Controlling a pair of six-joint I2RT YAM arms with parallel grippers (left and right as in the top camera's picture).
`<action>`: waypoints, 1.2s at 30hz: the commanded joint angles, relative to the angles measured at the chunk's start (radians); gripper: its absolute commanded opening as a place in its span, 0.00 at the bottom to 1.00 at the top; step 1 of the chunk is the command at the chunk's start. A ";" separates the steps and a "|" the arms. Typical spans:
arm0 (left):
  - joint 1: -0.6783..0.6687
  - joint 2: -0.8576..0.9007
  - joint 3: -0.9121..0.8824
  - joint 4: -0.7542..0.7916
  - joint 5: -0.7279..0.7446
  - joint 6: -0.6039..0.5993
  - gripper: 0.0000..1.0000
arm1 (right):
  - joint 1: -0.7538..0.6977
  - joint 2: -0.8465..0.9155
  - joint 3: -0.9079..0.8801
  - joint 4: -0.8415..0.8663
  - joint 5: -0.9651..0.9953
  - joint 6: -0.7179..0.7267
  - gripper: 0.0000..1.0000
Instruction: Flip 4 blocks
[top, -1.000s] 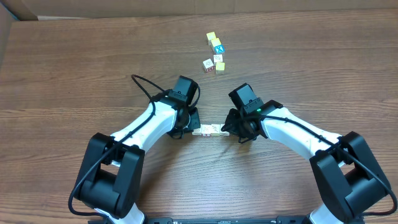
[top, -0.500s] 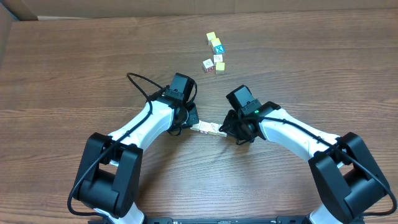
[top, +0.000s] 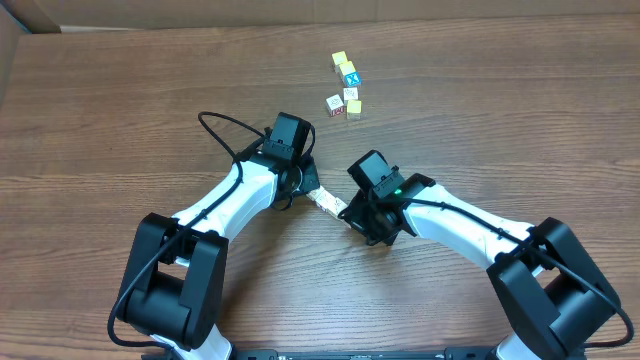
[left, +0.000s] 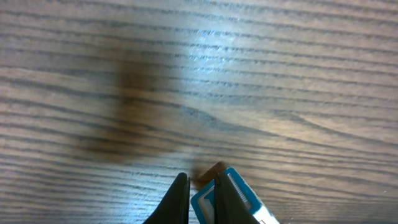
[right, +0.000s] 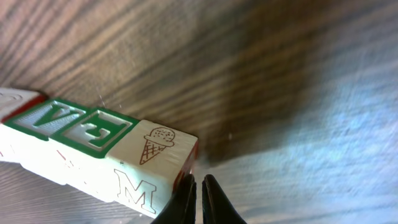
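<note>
Brown wood-grain surface (top: 100, 120) fills every view, its streaks running side to side. Just left of centre in the overhead frame, the left tool (top: 311, 191), its dark fingers almost together and gripping nothing, butts the upper-left end of a row of four small wooden alphabet cubes (top: 328, 204), cream with green, red and blue borders. The row's long axis slants down to the right, where the right tool (top: 349, 213), likewise narrowed to a slit, presses the end bearing an ice-cream print. Both arms are equally near; flipping probably means turning the row flat on the table, the right tool swinging its end toward the front. Five loose cubes (top: 346, 85) sit close together, upper centre.
</note>
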 joint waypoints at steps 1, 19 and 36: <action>-0.027 0.013 -0.005 0.000 0.096 0.016 0.10 | 0.028 -0.007 0.014 0.046 -0.052 0.113 0.08; -0.027 0.013 -0.005 0.050 0.095 0.016 0.11 | 0.106 -0.007 0.014 0.097 -0.019 0.340 0.08; -0.027 0.013 -0.005 0.046 0.073 0.016 0.11 | 0.125 -0.007 0.014 0.088 0.008 0.336 0.17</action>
